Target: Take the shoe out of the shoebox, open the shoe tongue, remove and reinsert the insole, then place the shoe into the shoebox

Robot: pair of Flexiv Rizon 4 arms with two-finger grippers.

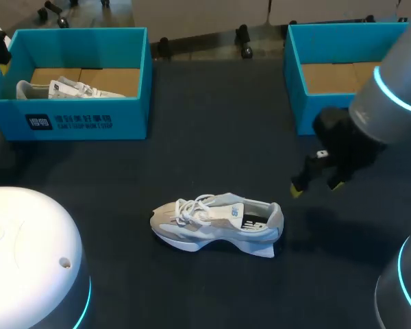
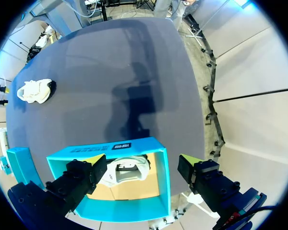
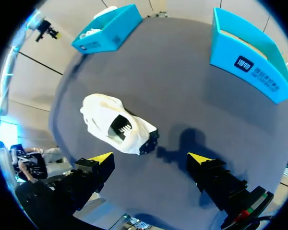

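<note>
Shoe [image 1: 216,221] stands on its sole in the middle of the dark surface [image 1: 205,151], out of both boxes, with its toe toward my left side.

From above I see my right end effector [image 1: 316,186] hanging over the surface near the heel. Its fingers are apart and hold nothing. My right wrist view shows what the top view does too: it looks down into the shoe's mouth, where I see something dark with white marks. I cannot tell if that is the insole. The shoe lies ahead of my spread fingers and does not touch them.

My left end effector [image 2: 141,160] shows in all three views. Its fingers are wide apart over the left shoebox [image 2: 156,158] and grip nothing. A second shoe [image 2: 127,172] lies inside that box.

The top view looks into the right shoebox [image 1: 301,96] and shows its brown floor. My right wrist view sees its blue walls and only a strip of that floor. In the top view, my right arm [image 1: 390,96] covers part of that box and the picture edge cuts it off. From my left wrist, the shoe on the surface is only a small white lump far away.
</note>
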